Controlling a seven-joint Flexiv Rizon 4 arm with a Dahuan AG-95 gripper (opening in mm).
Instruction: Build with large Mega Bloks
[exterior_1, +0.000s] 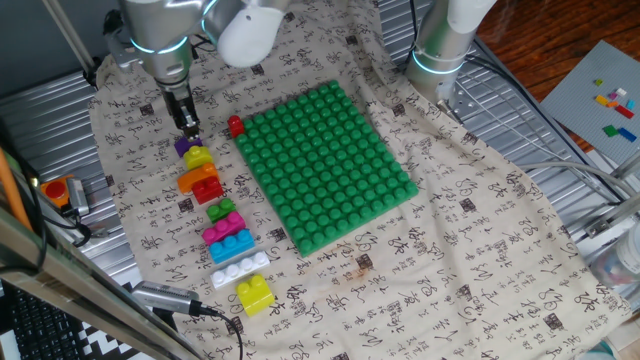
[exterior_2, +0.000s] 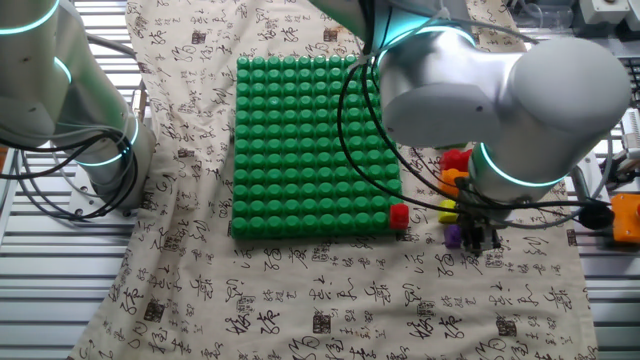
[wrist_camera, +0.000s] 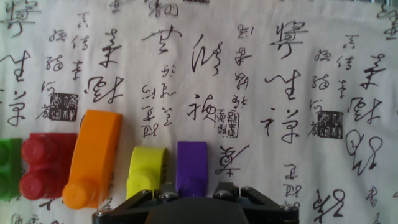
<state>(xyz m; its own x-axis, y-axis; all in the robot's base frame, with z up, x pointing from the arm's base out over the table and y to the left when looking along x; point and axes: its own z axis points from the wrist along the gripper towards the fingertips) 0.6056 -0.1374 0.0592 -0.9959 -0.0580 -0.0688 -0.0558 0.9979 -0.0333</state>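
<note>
My gripper (exterior_1: 189, 128) hangs just above the purple Mega Blok (exterior_1: 183, 146), the far end of a row of bricks left of the green baseplate (exterior_1: 330, 160). Its fingers look slightly apart and hold nothing. The row runs yellow (exterior_1: 199, 157), orange (exterior_1: 195, 177), red (exterior_1: 208, 190), green (exterior_1: 221, 210), pink (exterior_1: 222, 230), blue (exterior_1: 232, 246), white (exterior_1: 240, 268), yellow (exterior_1: 255, 294). A small red brick (exterior_1: 236, 126) sits at the baseplate's corner. In the hand view the purple brick (wrist_camera: 191, 165) lies on the cloth straight ahead, beside yellow (wrist_camera: 147, 171) and orange (wrist_camera: 93, 158).
A patterned cloth (exterior_1: 450, 230) covers the table. A second arm's base (exterior_1: 440, 50) stands behind the baseplate. A grey plate with tiny coloured bricks (exterior_1: 612, 105) lies at the far right. Cables and a pen-like tool (exterior_1: 165, 298) lie at the front left.
</note>
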